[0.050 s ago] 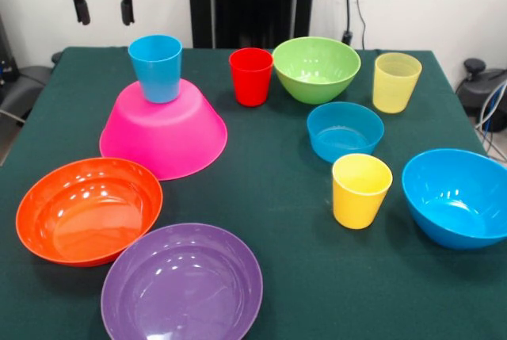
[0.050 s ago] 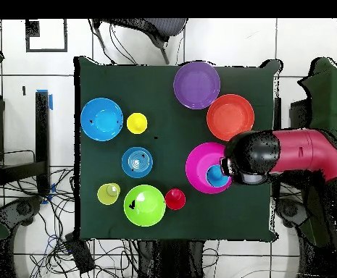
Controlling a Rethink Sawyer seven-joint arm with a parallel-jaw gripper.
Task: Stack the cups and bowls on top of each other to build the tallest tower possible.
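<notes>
Nearest, the purple bowl (image 1: 182, 283) sits mouth-up on the green bench (image 1: 317, 276); no writing shows anywhere. Leftmost, the orange bowl (image 1: 89, 210) also opens upward. Behind it the pink bowl (image 1: 164, 131) lies upside down, carrying the upright blue cup (image 1: 155, 67). My fingers (image 1: 104, 5) hang spread and empty above, well apart from that cup. Red cup (image 1: 251, 76) stands rightward.
</notes>
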